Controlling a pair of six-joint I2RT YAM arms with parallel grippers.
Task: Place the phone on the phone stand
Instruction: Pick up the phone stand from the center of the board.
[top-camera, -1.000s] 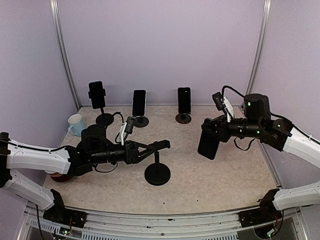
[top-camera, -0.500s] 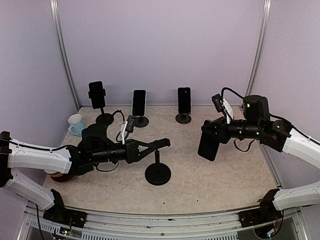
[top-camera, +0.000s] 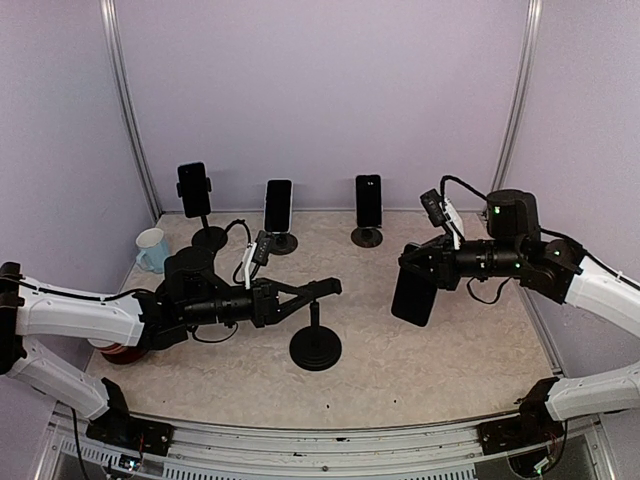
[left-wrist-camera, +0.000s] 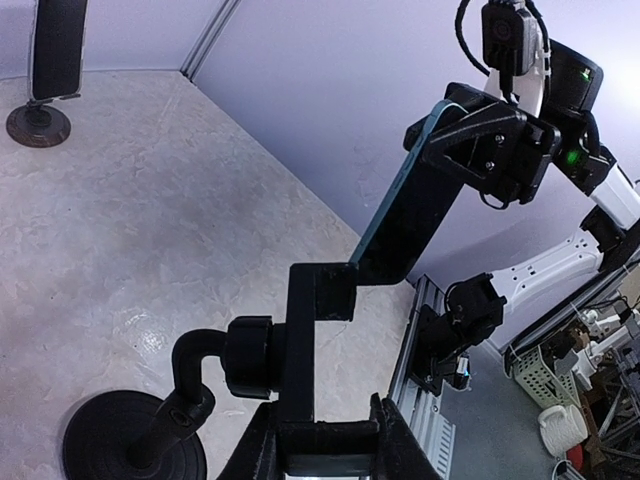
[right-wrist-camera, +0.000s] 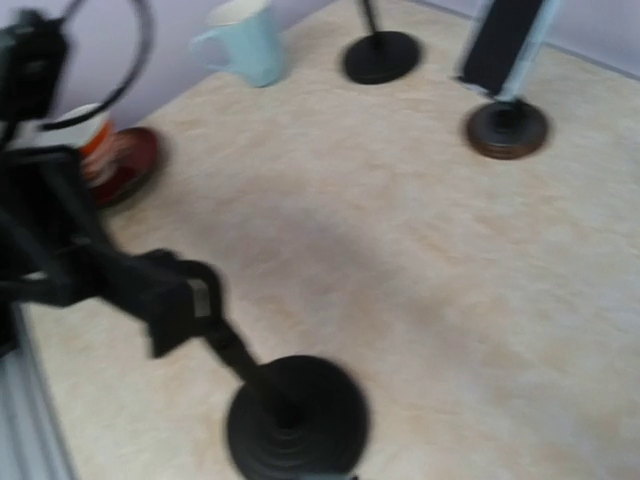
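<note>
A black phone stand (top-camera: 316, 347) with a round base stands at the table's middle front. My left gripper (top-camera: 318, 290) is shut on the stand's cradle (left-wrist-camera: 312, 350); in the left wrist view its fingers (left-wrist-camera: 392, 448) press the cradle's lower arm from both sides. A dark phone (top-camera: 414, 291) hangs tilted in the air to the right of the stand, apart from it, with my right gripper (top-camera: 428, 262) shut on its upper end. The right wrist view is blurred and shows the stand (right-wrist-camera: 293, 417) from above, with neither its own fingers nor the phone.
Three more stands with phones line the back wall: left (top-camera: 194, 189), middle (top-camera: 278, 205), right (top-camera: 368, 200). A pale blue mug (top-camera: 152, 249) sits at the far left, with a red dish (top-camera: 119, 353) under my left arm. Purple walls enclose the table.
My left gripper has closed onto the stand's cradle. The right gripper has carried the phone a little left and down, nearer the stand.
</note>
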